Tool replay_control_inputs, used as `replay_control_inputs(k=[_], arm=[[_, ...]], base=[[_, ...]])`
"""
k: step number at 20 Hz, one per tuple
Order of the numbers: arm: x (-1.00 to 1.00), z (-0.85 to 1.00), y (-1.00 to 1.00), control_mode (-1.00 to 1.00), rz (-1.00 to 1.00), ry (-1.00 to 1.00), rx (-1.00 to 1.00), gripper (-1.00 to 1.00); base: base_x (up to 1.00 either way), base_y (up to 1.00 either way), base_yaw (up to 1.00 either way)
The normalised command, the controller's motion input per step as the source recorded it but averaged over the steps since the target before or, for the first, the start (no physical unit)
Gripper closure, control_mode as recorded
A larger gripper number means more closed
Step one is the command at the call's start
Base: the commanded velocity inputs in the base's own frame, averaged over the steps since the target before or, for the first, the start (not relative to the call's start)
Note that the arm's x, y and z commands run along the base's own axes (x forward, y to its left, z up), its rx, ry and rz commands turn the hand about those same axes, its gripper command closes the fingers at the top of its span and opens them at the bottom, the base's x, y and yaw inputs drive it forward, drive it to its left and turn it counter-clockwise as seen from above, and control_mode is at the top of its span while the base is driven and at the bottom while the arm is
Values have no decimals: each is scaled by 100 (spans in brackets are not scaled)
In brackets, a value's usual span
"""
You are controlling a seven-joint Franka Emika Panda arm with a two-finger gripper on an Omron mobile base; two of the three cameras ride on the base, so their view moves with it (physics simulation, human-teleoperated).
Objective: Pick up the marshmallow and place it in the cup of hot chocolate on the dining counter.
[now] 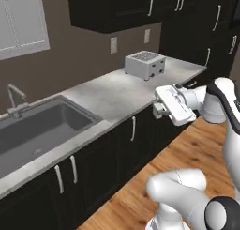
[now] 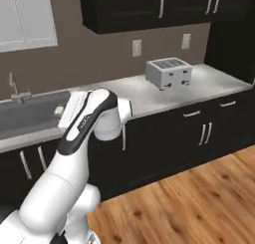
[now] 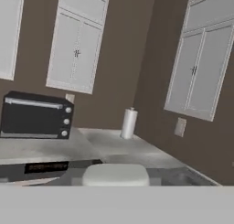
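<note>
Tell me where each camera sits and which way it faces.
Left base view: behind the arm on its left, looking down at the sink and toaster; white arm at right.
Right base view: behind on its right, facing the same counter; arm at lower left.
Hand view: on the hand, facing a corner with a black oven and paper roll.
Both base views share toaster and sink.

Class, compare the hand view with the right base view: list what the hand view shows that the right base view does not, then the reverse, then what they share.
Hand view, not the right base view: a black countertop oven and an upright paper towel roll.
Right base view, not the hand view: a silver toaster, a sink with a faucet, dark base cabinets and a wooden floor.
Shared: a brown wall, a grey worktop, white panelled doors and a wall outlet.
</note>
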Motion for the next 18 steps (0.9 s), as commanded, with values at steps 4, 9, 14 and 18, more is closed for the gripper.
replay_control_inputs(k=[4,9,14,18], arm=[[0,0,0,100,0,0,0,100],[0,0,0,100,0,0,0,100],[0,0,0,100,0,0,0,100],[0,0,0,100,0,0,0,100]], base=[[30,-93,-59],[21,-48,-73],[12,-2,-83],[12,-5,-81]])
